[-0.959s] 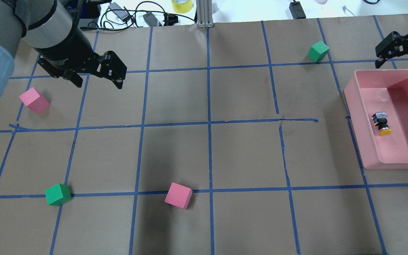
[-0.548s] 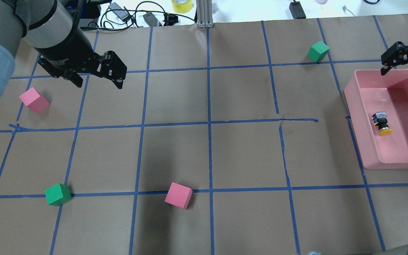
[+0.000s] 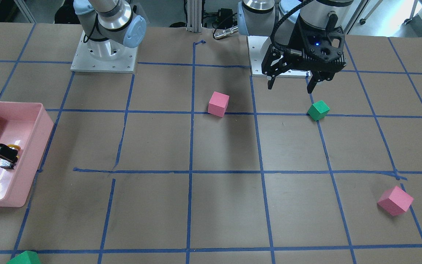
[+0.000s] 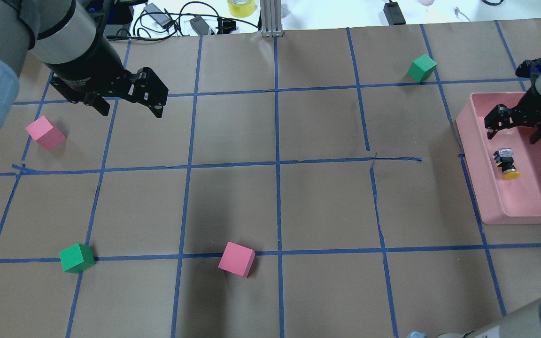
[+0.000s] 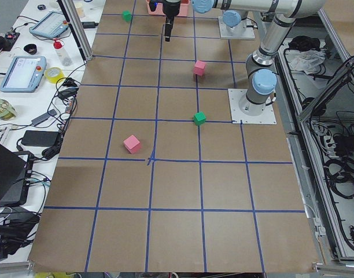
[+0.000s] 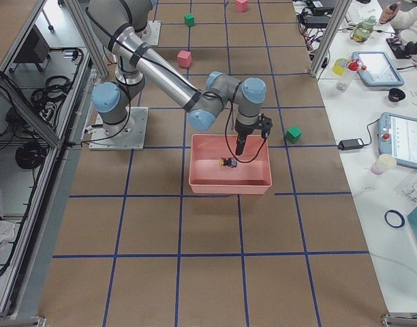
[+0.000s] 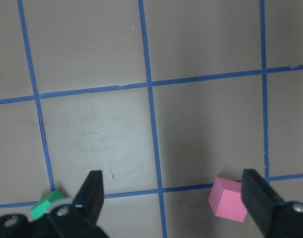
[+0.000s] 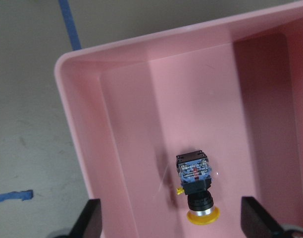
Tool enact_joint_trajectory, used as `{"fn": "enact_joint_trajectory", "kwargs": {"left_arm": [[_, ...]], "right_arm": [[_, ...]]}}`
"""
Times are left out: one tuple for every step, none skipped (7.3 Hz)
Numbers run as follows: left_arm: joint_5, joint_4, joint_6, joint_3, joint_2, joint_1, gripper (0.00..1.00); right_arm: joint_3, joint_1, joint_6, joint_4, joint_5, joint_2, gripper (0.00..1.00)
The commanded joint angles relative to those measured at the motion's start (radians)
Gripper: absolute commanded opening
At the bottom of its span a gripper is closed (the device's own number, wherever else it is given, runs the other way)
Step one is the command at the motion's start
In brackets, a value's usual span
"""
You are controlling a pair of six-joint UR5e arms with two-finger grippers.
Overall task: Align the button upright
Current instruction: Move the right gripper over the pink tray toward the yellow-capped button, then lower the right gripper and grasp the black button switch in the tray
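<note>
The button (image 4: 506,164) lies on its side on the floor of the pink bin (image 4: 475,188), yellow cap toward the near end, block base toward the far end. The right wrist view shows it (image 8: 196,186) between the fingers and below them. My right gripper (image 4: 519,134) is open over the bin's far part, just beyond the button and apart from it. In the front-facing view the gripper partly hides the button (image 3: 11,147). My left gripper (image 4: 129,110) is open and empty above the table at the far left.
Pink cubes sit at the left (image 4: 45,133) and the near centre (image 4: 236,259). Green cubes sit at the near left (image 4: 77,257) and the far right (image 4: 422,67). Blue tape lines grid the brown table. Cables and tape rolls lie beyond the far edge.
My right gripper has moved from beyond the bin's far wall to over the bin, closer to the button. The left arm and the button have not moved.
</note>
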Motion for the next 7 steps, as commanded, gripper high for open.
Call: {"fn": "enact_joint_trajectory", "kwargs": {"left_arm": [[0.0, 0.0, 0.0, 0.0, 0.0, 0.0, 1.0], [0.0, 0.0, 0.0, 0.0, 0.0, 0.0, 1.0], [0.0, 0.0, 0.0, 0.0, 0.0, 0.0, 1.0], [0.0, 0.0, 0.0, 0.0, 0.0, 0.0, 1.0], [0.0, 0.0, 0.0, 0.0, 0.0, 0.0, 1.0], [0.0, 0.0, 0.0, 0.0, 0.0, 0.0, 1.0], [0.0, 0.0, 0.0, 0.0, 0.0, 0.0, 1.0]], "right_arm": [[0.027, -0.006, -0.003, -0.039, -0.012, 0.036, 1.0], [0.029, -0.028, -0.013, -0.039, -0.011, 0.036, 1.0], [0.029, -0.049, -0.036, -0.039, -0.012, 0.036, 1.0], [0.029, -0.066, -0.071, -0.037, -0.012, 0.032, 1.0], [0.021, -0.077, -0.076, -0.033, -0.011, 0.027, 1.0], [0.029, -0.079, -0.079, -0.028, -0.009, 0.025, 1.0], [0.029, -0.079, -0.078, -0.025, 0.002, 0.027, 1.0]]}}
